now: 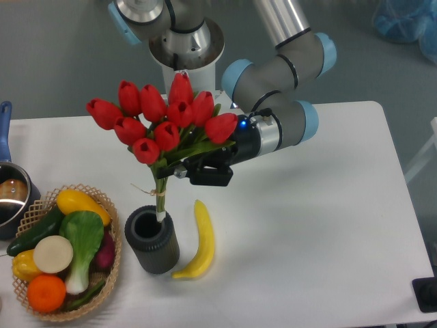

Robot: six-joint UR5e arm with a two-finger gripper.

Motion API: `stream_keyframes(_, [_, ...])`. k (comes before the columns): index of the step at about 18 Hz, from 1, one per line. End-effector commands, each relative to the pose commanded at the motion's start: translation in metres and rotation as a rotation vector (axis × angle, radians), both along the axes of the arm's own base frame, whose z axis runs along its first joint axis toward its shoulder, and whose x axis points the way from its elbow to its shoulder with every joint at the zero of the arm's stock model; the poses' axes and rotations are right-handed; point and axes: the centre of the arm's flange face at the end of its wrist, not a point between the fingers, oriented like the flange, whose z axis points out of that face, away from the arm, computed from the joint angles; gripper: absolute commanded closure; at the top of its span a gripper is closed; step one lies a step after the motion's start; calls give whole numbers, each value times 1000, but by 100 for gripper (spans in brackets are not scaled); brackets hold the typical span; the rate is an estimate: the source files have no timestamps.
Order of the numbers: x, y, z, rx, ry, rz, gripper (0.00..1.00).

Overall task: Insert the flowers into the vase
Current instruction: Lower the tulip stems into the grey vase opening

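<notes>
Table: white top (307, 225), grey floor behind, robot base at the back.
Flowers: bunch of red tulips (160, 119), tilted a bit, heads up high, stems tied with string lower down.
Stems: green, thin, bottom ends (161, 205) near the mouth of the vase, toward the back-right edge of the hole; hard to tell how high or how deep.
Vase: short dark cup (151, 240), standing up near the front of the table, just beside the banana.
Gripper: black pincer (198, 169), coming in from the right, closed around the leafy part under the red heads; finger tips hidden by leaves.
Step now: getting the stems into the vase; hard to tell if they are in the hole yet.
How to do it well: go straight down, slow; keep stem ends over the middle of the hole, not on the rim; stand the bunch up more; let go only when the stems sit deep.
Watch out: top-heavy bunch, may tip the vase or flop out.
Banana: yellow (199, 240), lying just right of the vase; best not bumped.
Basket: woven (113, 225), full of play fruit and greens, left of the vase.
Pot: metal, blue handle (8, 198), far left edge.
</notes>
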Motion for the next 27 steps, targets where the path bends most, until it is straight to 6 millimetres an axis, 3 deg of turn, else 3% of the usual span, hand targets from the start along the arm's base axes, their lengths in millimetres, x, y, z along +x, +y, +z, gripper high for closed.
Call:
stream_keyframes(8, [8, 9, -22, -6, 1, -4, 59])
stream_keyframes(27, [22, 1, -58, -43, -28, 9, 59])
